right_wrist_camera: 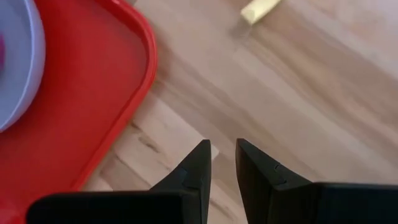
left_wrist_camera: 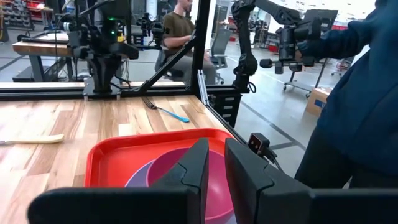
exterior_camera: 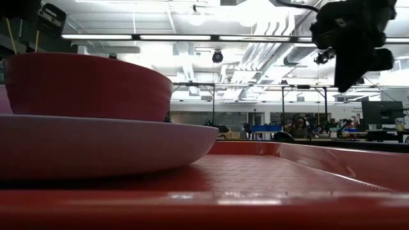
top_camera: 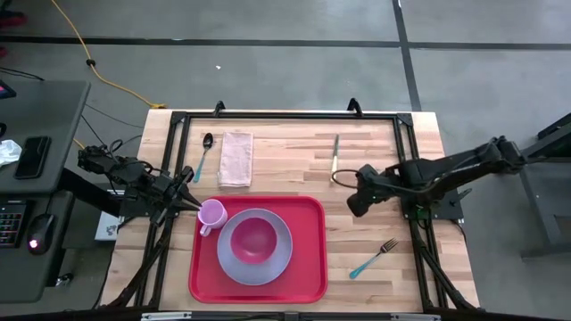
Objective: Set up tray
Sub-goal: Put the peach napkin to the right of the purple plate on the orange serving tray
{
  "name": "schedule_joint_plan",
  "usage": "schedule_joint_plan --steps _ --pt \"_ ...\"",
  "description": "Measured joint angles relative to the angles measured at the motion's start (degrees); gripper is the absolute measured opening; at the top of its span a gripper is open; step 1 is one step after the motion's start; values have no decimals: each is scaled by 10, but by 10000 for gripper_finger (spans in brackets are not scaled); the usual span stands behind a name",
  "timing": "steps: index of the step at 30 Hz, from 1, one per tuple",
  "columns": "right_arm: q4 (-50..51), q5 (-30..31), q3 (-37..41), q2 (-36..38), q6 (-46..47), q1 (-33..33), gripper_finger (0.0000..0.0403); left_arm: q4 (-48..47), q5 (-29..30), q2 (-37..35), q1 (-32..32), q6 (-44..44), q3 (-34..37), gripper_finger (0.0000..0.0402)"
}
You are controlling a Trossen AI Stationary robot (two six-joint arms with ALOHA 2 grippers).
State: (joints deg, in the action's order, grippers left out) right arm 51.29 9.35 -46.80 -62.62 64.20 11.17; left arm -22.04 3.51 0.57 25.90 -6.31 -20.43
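The red tray (top_camera: 308,267) lies at the table's near middle. On it rests a lavender plate (top_camera: 268,263) with a magenta bowl (top_camera: 253,238) in it, and a pink cup (top_camera: 211,214) stands at the tray's far left corner. My left gripper (top_camera: 191,200) hovers just left of the cup, pointing level over the tray (left_wrist_camera: 112,155), its fingers (left_wrist_camera: 216,146) a narrow gap apart around nothing. My right gripper (top_camera: 355,203) hangs above bare wood right of the tray (right_wrist_camera: 93,93), tipped downward, its fingers (right_wrist_camera: 222,148) likewise slightly apart and empty.
A spoon (top_camera: 205,153) and a folded napkin (top_camera: 235,159) lie beyond the tray at far left. A knife (top_camera: 335,153) lies at far middle, and a blue-handled fork (top_camera: 374,258) near right. A person in blue (left_wrist_camera: 354,93) stands past the table's edge.
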Motion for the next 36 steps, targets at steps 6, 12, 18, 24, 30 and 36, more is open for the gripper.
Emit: schedule_joint_plan --steps 6,12,18,24,30,36 --pt "-27 -4 25 28 31 36 53 0 0 0 0 0 0 85" --pt "-52 6 39 35 46 60 53 0 0 0 0 0 0 85" --pt "-51 28 39 35 48 80 53 0 0 0 0 -9 0 85" --pt "-52 39 39 35 50 85 53 0 0 0 0 -45 0 85" --pt "-53 23 39 35 72 85 53 0 0 0 0 -45 0 85" --pt "-53 -55 38 35 114 86 53 0 0 0 0 -45 0 85"
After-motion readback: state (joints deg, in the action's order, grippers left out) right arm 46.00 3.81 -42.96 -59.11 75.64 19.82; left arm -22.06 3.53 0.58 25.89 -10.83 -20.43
